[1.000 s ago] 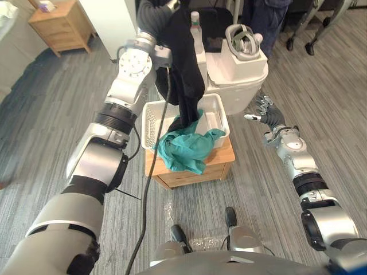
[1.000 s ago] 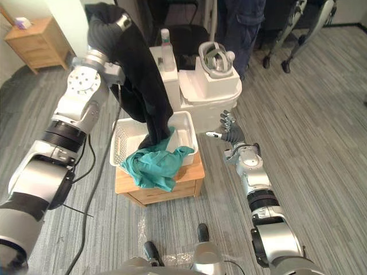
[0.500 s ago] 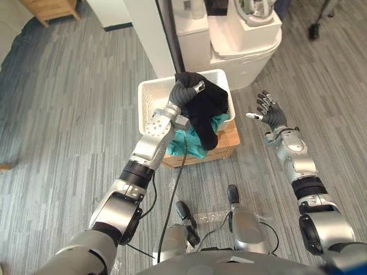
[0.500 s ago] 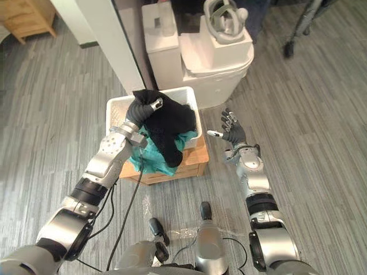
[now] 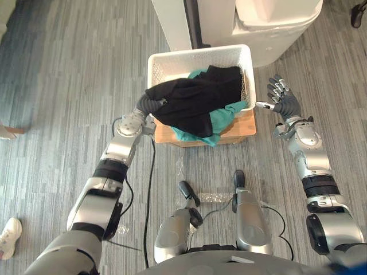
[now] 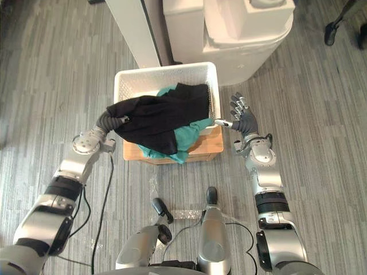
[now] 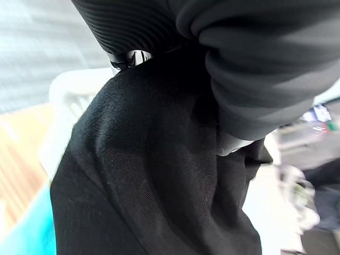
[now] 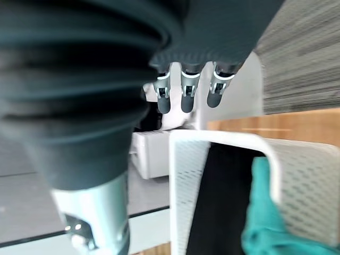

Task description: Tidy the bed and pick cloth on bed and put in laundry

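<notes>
The left robot hand reaches up to the near-left corner of the white laundry basket. Its dark ribbed cover shows at the rim, but the fingers are buried under the black cloth, which they still grip. The left wrist view shows this, with dark fabric held between the thumb and fingers.

The black cloth lies across the basket, mostly inside, with one fold spilling over the near-left rim onto the hand. Under it sits a teal cloth, which hangs over the front edge and down the face of the small wooden counter that carries the basket.

To the right, the right robot hand hovers just beside the basket's right rim with its fingers spread and straight and its thumb pointing toward the rim. It holds nothing.

By my reading, the laundry step is close to done, since both cloths rest on or in the basket. What seems left is to free the left robot hand and perhaps tuck in the overhanging folds. Whether the bed itself is tidy cannot be judged from here.
</notes>
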